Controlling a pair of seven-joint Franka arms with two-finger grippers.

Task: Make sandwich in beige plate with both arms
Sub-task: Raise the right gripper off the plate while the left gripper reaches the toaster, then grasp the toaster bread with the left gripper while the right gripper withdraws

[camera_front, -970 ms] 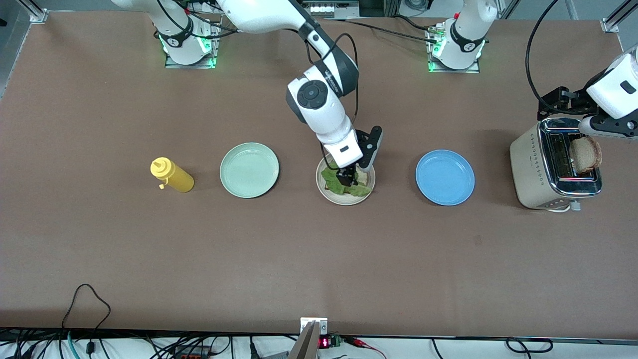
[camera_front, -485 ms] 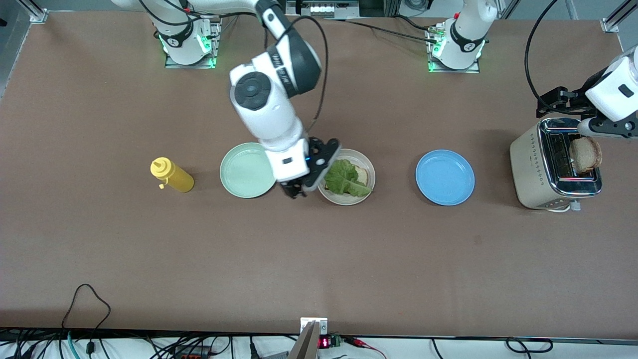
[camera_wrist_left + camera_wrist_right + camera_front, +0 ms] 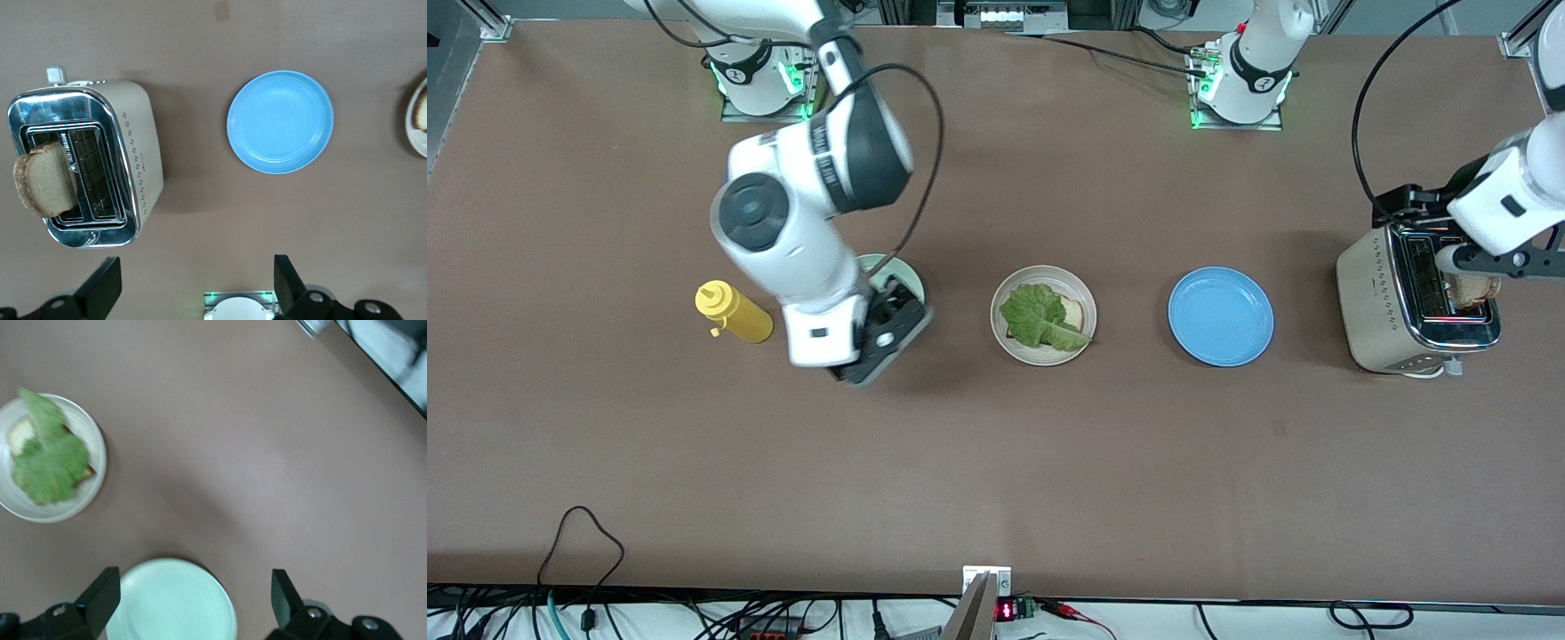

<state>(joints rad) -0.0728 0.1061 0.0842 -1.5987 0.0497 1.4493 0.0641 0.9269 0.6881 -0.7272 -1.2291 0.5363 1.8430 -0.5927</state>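
The beige plate (image 3: pixel 1043 354) sits mid-table and holds a toast slice (image 3: pixel 1074 312) with a crinkled green lettuce leaf (image 3: pixel 1034 322) lying on top of it. A second brown-crusted toast slice (image 3: pixel 42 179) sticks up from one slot of the toaster (image 3: pixel 1378 307). My left gripper (image 3: pixel 197 280) hovers by the toaster, open and empty, with the toast outside its fingers. My right gripper (image 3: pixel 193 590) hangs open and empty over the mint-green plate (image 3: pixel 170 603), away from the beige plate (image 3: pixel 88 499).
A blue plate (image 3: pixel 1220 316) lies between the beige plate and the toaster. A yellow squeeze bottle (image 3: pixel 732 312) lies beside the mint-green plate, toward the right arm's end of the table. The right arm covers most of the mint-green plate (image 3: pixel 882 265) in the front view.
The right arm has swung from the beige plate to over the mint-green plate, leaving the lettuce on the toast. The left hand has shifted slightly over the toaster.
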